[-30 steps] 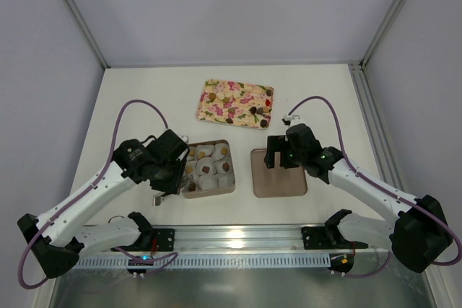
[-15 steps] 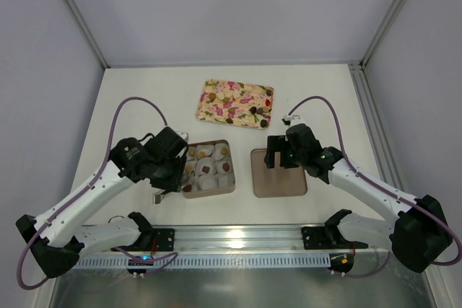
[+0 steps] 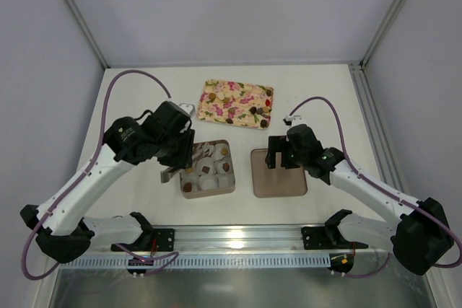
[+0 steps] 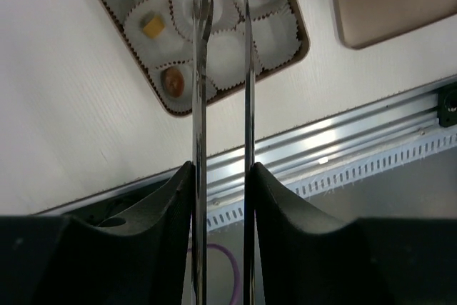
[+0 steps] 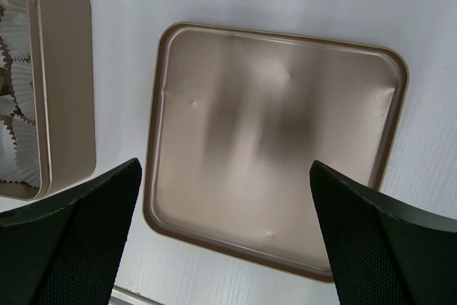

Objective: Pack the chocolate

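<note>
- Currently tweezers (image 4: pixel 201 69) are clamped in the left gripper (image 4: pixel 220 183), tips narrowly parted and empty above the box (image 5: pixel 68 83).
- Chocolate (image 4: pixel 172 81) is seated in paper cups (image 4: pixel 278 33) inside the box; more is scattered on the floral tray (image 3: pixel 216 110) beyond it.
- Pieces are judged light, slippery, easily marked; a gentle side pinch is advised.
- The right gripper (image 5: pixel 225 169) is held wide over the lid (image 5: pixel 271 141) beside the box.

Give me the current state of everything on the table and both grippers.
Box: open, some paper cups filled, others empty.
Lid: off, lying beside the box.
Floral tray: holding chocolates.
Left gripper: shut on tweezers, tips apart, empty.
Right gripper: open, above the lid.
</note>
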`<state>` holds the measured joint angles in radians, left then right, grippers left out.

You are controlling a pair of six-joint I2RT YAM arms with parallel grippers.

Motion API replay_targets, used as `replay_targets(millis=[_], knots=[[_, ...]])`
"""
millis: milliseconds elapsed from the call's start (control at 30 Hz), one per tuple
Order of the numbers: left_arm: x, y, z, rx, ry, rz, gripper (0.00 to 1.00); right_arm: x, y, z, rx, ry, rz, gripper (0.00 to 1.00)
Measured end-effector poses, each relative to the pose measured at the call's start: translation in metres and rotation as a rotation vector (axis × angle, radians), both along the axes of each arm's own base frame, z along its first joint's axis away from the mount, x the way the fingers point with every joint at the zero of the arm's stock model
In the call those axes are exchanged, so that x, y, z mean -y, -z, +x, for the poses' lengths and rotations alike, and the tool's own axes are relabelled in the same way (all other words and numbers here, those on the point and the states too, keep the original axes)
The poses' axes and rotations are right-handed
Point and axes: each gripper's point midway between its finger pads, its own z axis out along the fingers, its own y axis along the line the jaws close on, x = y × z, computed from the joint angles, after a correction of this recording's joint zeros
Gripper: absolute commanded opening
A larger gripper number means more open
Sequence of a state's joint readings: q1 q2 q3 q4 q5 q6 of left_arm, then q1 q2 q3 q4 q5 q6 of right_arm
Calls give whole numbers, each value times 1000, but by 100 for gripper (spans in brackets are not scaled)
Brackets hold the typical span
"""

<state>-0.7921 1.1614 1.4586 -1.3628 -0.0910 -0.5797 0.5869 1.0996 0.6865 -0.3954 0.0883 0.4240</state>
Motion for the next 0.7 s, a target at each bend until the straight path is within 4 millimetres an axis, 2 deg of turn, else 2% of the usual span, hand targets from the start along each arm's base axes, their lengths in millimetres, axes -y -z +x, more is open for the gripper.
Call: replay_targets(millis=[200, 400, 600, 700], knots=[[29, -12, 46, 62, 30, 55, 39, 6, -13, -1, 27, 19, -4, 100], [78, -8, 113, 129, 73, 84, 44, 10, -28, 0, 53, 38, 3, 100], [126, 18, 183, 176, 104, 89, 45, 17, -39, -5, 72, 62, 13, 100], [140, 37, 211, 174, 110, 94, 45, 23, -44, -9, 80, 76, 10, 100]])
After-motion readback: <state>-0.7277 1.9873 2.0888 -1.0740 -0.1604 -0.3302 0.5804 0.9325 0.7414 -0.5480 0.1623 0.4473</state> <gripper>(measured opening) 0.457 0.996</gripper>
